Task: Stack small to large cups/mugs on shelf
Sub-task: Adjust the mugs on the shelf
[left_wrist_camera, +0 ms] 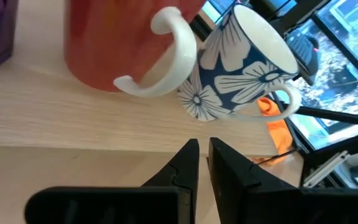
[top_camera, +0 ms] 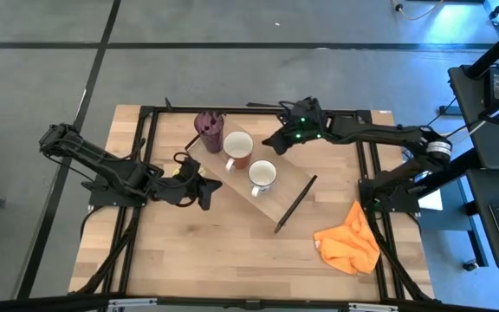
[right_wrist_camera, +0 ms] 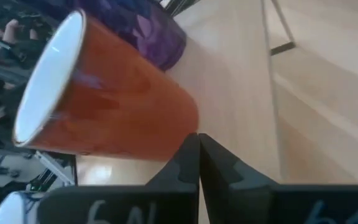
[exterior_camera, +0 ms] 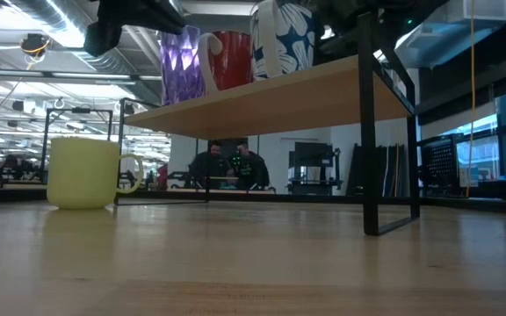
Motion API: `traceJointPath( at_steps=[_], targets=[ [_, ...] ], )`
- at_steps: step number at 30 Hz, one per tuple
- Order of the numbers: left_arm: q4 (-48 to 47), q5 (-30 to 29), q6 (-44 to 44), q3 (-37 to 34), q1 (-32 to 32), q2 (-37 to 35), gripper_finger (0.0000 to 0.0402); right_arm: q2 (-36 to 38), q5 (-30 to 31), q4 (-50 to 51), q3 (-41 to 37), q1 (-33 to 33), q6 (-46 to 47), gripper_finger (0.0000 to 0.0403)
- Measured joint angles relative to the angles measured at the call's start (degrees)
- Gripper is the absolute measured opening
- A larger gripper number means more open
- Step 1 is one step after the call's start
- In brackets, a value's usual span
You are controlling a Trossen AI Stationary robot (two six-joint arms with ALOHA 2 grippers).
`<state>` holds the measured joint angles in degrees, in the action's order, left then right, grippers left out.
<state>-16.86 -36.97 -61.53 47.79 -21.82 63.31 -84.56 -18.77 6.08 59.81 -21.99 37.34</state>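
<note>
On shelf (top_camera: 294,186): purple tumbler (top_camera: 209,130), red mug (top_camera: 238,149), floral mug (top_camera: 262,177). Left gripper (top_camera: 208,189) beside shelf, fingers barely parted, empty; right gripper (top_camera: 277,141) closed tight, empty.

mugs (top_camera: 238,149): 3 | tumbler (top_camera: 209,130): 1 | shelf (top_camera: 297,183): 1 | orange cloth (top_camera: 347,243): 1

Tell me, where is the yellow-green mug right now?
In the low view the yellow-green mug stands on the tabletop at the left, beside the shelf, not up on it with the other three cups.
</note>
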Motion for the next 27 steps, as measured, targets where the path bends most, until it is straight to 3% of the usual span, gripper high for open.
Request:
traceJointPath(
  at_steps=[5,12,27],
  targets=[
    [-0.32,-0.46,-0.84,0.0,0.04,0.0,0.0033,-3.04,-1.25,-6.54,0.03,0.52,1.47,0.0005],
    [-0.55,-0.46,-1.32,0.0,0.04,0.0,0.0033,-7.51,-5.38,-7.26,5.21,0.56,-0.01,0.0005],
    [-0.53,-1.04,-1.48,0.0,0.04,0.0,0.0033,-9.77,-6.92,2.58,10.65,1.35,-6.35,0.0005]
  ],
)
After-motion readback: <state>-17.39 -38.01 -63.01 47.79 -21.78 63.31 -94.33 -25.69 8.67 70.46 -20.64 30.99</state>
